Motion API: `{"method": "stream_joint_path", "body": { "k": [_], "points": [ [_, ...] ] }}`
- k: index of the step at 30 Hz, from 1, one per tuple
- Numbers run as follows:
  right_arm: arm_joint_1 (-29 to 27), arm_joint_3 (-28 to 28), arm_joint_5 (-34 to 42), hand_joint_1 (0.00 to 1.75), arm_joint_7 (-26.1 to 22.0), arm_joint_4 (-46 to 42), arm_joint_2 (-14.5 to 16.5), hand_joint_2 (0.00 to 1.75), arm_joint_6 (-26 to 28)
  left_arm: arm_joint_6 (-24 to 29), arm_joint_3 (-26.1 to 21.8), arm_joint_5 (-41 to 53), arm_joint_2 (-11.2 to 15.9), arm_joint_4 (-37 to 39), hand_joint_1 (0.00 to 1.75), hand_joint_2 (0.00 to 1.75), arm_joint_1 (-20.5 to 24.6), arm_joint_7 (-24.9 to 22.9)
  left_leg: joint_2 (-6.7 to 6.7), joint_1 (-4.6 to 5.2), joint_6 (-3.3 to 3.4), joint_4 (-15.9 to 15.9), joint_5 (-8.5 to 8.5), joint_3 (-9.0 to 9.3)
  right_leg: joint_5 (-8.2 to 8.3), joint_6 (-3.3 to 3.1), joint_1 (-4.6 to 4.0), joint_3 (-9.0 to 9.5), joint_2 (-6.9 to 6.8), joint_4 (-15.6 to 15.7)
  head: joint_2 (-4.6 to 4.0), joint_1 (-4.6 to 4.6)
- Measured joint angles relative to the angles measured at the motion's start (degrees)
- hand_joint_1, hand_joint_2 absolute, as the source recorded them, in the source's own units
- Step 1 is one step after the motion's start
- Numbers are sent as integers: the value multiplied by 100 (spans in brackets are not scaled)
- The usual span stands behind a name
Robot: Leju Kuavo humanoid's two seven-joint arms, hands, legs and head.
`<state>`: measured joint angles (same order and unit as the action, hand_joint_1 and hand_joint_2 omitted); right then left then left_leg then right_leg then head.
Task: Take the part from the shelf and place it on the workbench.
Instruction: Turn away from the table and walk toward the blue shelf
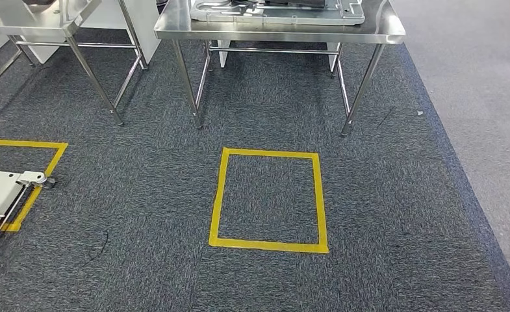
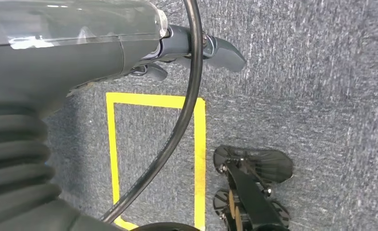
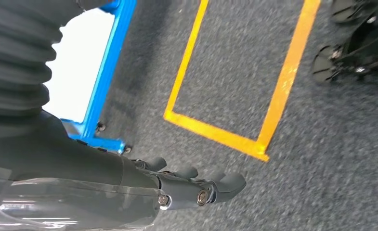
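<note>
A stainless-steel workbench, smooth-topped w/ thin tubular legs, is seen at the far side of the head view. On it a flat, pale grey moulded part is lying, w/ raised ribs and rounded corners, cut off by the frame edge. A second steel table of like build is set just to its left, a gap between them.

The floor is covered in dark grey flecked carpet, short-pile and mottled. A rectangle of yellow tape is laid flat on it in front of the workbench; a second taped outline is seen at left, w/ a white-framed trolley base and its small caster sitting over it.

In the left wrist view the left hand is held over carpet; grey ribbed cover, smooth grey shell, dark fingers close together and stretched out, nothing gripped. A black cable is looped across.

In the right wrist view the right hand is likewise empty, its rounded dark fingers side by side, lightly curled. A blue metal frame w/ small casters is seen beside a yellow tape corner.
</note>
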<state>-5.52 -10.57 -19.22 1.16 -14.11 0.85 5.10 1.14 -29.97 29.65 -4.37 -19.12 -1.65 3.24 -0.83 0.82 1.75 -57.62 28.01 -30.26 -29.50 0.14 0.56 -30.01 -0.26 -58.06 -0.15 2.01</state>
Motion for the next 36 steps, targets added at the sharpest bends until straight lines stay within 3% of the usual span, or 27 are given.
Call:
{"method": "stream_joint_path", "body": {
  "k": [13,20,34,36],
  "points": [
    [-133,592,1203,0,-50,-461,-15,0,-315,-51,1817,-1875,201,-153,0,0,-416,-194,0,16,1,-9,0,-10,13,16,16,2,0,7,0,0],
    [-182,835,1786,0,-91,-650,-20,0,-467,-95,2530,-2778,288,-210,0,0,-570,-286,0,20,5,-18,2,-17,21,30,20,2,0,15,0,0],
    [-206,935,1918,0,-101,-754,-24,0,-491,-101,2861,-2965,334,-227,0,0,-623,-304,0,20,9,-26,2,-21,27,39,20,2,0,16,0,0],
    [-273,953,1918,0,-102,-746,-22,0,-491,-101,2878,-2965,347,-281,0,0,-599,-309,-3,37,59,-31,-7,-12,57,85,41,2,11,57,0,1]
  ]
}}
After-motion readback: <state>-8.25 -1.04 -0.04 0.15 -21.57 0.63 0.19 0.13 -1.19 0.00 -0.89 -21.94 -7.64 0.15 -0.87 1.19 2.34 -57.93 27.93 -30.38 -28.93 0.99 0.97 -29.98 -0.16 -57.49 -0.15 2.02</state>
